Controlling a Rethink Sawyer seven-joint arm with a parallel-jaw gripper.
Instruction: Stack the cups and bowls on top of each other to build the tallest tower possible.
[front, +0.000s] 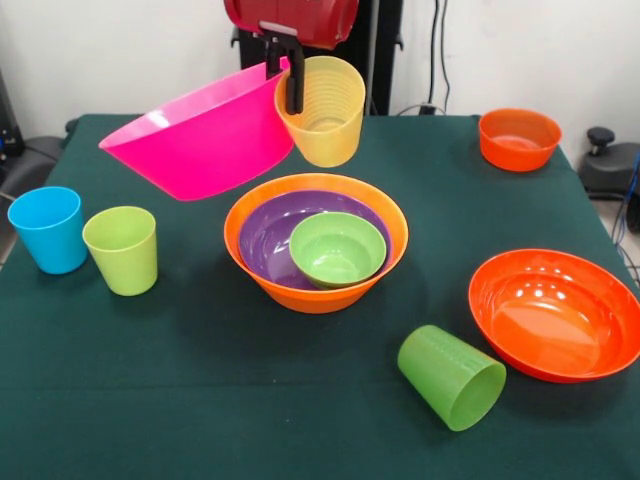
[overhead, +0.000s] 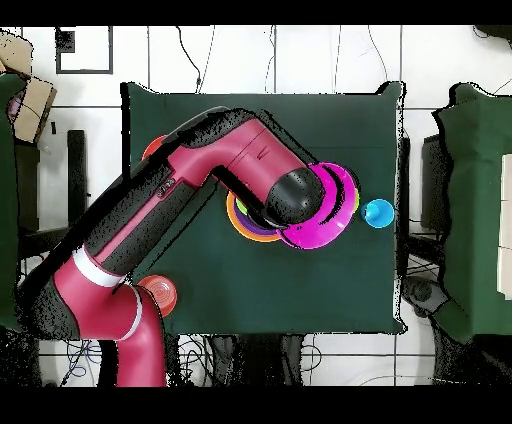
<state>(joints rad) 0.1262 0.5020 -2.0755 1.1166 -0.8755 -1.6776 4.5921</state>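
At the top centre of the front view, the gripper (front: 289, 80) hangs in the air with its dark fingers clamped over the touching rims of the large pink bowl (front: 205, 135) and the yellow cup (front: 324, 110), both lifted clear of the green table (front: 300, 400). The pink bowl tilts out to the left; the cup hangs on the right. Directly below, at frame centre, sits the tower (front: 316, 245): the large orange bowl (front: 314, 290) holding the purple bowl (front: 268, 235) and the small green bowl (front: 337, 248). The blue cup (front: 48, 229) and lime cup (front: 122, 249) stand upright at the left. The darker green cup (front: 452, 377) lies on its side at lower right, beside the red-orange shallow bowl (front: 555, 312). The small orange bowl (front: 519, 138) sits at upper right.
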